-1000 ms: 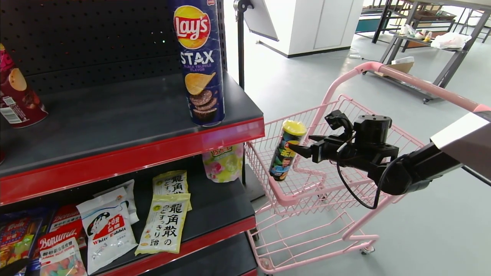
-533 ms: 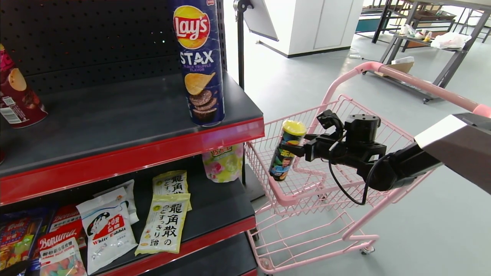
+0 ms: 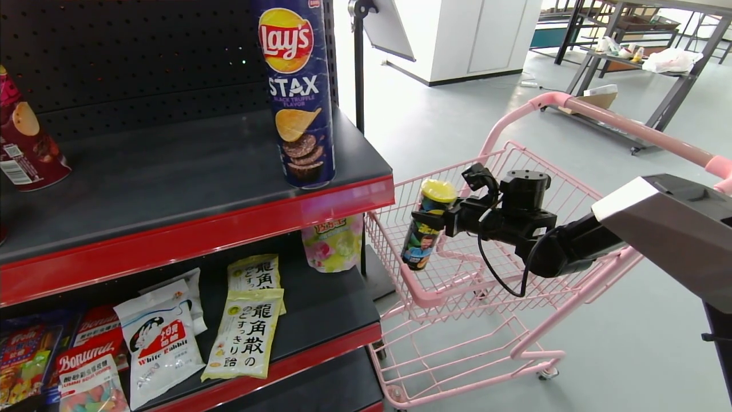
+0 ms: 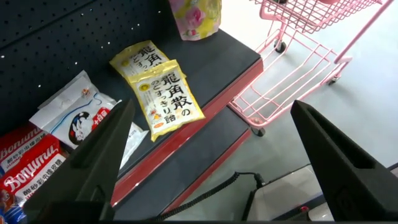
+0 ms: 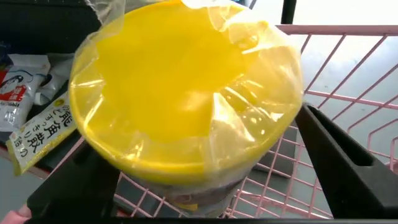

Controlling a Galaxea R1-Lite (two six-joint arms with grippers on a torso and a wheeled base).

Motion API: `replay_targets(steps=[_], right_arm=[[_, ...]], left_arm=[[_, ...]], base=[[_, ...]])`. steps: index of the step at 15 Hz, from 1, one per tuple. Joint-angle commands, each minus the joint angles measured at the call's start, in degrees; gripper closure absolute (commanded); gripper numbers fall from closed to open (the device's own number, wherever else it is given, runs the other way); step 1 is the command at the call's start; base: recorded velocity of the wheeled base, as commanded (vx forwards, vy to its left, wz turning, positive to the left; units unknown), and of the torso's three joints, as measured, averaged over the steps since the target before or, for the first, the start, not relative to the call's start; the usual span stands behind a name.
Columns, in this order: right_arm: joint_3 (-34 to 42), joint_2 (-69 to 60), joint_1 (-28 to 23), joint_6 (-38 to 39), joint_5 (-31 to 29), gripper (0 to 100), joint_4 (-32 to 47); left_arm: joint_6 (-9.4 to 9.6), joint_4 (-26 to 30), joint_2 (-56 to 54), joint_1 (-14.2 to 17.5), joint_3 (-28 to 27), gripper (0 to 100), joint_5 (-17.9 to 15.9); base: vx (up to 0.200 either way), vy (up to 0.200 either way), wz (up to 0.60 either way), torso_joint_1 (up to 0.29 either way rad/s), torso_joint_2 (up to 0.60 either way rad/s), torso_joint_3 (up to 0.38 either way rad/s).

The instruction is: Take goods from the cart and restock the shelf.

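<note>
Reaching further toward the frame's centre than a second ago, the right end effector (image 3: pixel 428 218) is now straddling the yellow-lidded can (image 3: pixel 423 246), where before its tips were stopping short of it. Its fingers are spread wide, one passing on each side of the can just below the lid; whether they are pressing on it cannot be told. The can is standing slightly tilted in the front corner of the pink cart (image 3: pixel 426 298), right of centre in the head view, close to the wire wall nearest the shelf (image 3: pixel 171 183). The cart's rim is sitting just beside the shelf's right end, with only a narrow gap between them. Above that gap the upper board's red edge (image 3: pixel 240 223) is jutting out, and a tall dark-blue chip can (image 3: pixel 300 103) is standing at the board's right front corner, close to the edge. A wide stretch of dark board is showing between it and a dark red can (image 3: pixel 26 146) at the left border. The cart handle (image 3: pixel 617 125) is running across the upper right, above the arm in the frame. In the left wrist view, the left end effector (image 4: pixel 208 152) is hanging wide open and holding nothing above the lower board, where yellow candy bags (image 4: pixel 165 93) are lying flat near its front edge.
</note>
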Motion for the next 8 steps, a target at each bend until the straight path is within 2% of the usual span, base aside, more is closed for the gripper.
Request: replay_targets(steps=[1,2,7,8], right_arm=[[-0.8,0.8,0.3,0.0,0.0,0,0.0],[-1.0,0.9,0.6,0.1,-0.2,100,0.0],[0.4,-0.2,1.3,-1.4,-1.1,100,-1.1],[3.4,-4.4,1.8,-1.7,-3.9,100,-1.2]], left_arm=[[-0.01,-0.1,0.2,0.0,0.1,0,-0.1],[-0.01,-0.1,0.2,0.0,0.1,0,-0.1],[0.08,0.1,-0.2,0.0,0.4,0,0.1],[0.43,0.1,-0.2,0.0,0.5,0,0.1]], base=[[0.000,0.000,0.00,0.000,0.00,0.000],[0.000,0.000,0.00,0.000,0.00,0.000],[0.000,0.000,0.00,0.000,0.00,0.000],[0.000,0.000,0.00,0.000,0.00,0.000]])
